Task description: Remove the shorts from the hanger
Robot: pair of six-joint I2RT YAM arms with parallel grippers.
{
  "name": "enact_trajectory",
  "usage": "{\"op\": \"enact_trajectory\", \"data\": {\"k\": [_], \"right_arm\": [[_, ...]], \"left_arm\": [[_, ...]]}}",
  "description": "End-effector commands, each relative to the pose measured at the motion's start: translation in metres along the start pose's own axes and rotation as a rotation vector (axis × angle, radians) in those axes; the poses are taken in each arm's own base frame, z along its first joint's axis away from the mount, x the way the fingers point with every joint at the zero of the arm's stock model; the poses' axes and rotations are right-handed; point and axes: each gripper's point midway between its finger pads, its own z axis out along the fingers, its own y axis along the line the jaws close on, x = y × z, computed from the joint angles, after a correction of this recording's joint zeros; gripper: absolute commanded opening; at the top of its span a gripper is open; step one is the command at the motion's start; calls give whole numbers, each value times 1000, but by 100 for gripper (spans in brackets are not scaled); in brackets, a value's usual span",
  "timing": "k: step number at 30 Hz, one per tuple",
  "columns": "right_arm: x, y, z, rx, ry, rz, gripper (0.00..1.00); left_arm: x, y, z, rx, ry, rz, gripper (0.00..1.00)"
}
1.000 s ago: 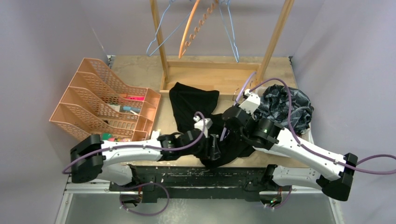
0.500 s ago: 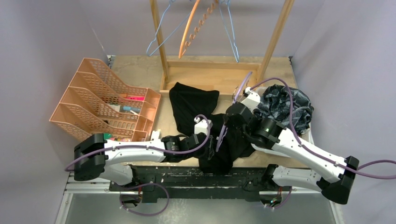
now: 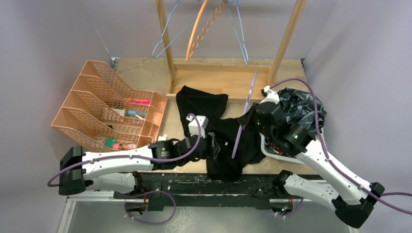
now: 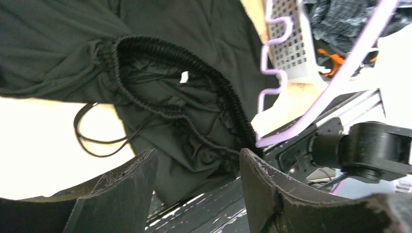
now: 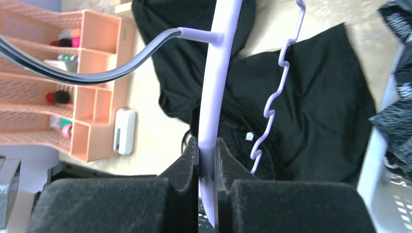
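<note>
Black shorts (image 3: pixel 226 145) lie crumpled on the table between the arms, the elastic waistband (image 4: pixel 194 58) and drawstring facing up. My right gripper (image 3: pixel 253 119) is shut on a lilac hanger (image 3: pixel 244 114), which slants above the shorts. In the right wrist view the jaws (image 5: pixel 207 155) pinch the hanger's flat bar (image 5: pixel 221 73) over the black cloth (image 5: pixel 316 107). The hanger's low end (image 4: pixel 272 141) lies by the waistband; whether it touches I cannot tell. My left gripper (image 3: pixel 215 147) (image 4: pixel 197 167) hangs open just over the shorts, nothing between its fingers. Dark camouflage shorts (image 3: pixel 299 107) are heaped at the right.
An orange mesh desk organiser (image 3: pixel 107 114) with small items stands at the left. A wooden rack (image 3: pixel 226 73) at the back carries blue and orange hangers (image 3: pixel 197 29). A small white block (image 5: pixel 124 131) lies near the organiser. A white basket (image 4: pixel 289 46) holds the heaped clothes.
The right gripper has barely moved, and the lilac hanger still slants above the black shorts. The left gripper stayed open and moved slightly left.
</note>
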Motion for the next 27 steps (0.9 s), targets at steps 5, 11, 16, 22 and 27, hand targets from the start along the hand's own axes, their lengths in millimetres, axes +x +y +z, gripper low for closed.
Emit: {"op": "enact_trajectory", "data": {"k": [5,11,16,22,27], "right_arm": [[-12,37,-7,-174,-7,85,0],[-12,32,-3,-135,-9,164,0],[-14,41,-5,-162,3,160,0],[-5,47,-2,-187,52,109,0],[0,50,-1,-203,77,93,0]], "left_arm": [[-44,-89,-6,279,-71,25,64],[-30,-102,6,298,1,93,65],[-32,-80,16,157,-11,127,56],[-49,-88,17,139,-46,171,46],[-69,-105,21,118,-75,181,47]]}}
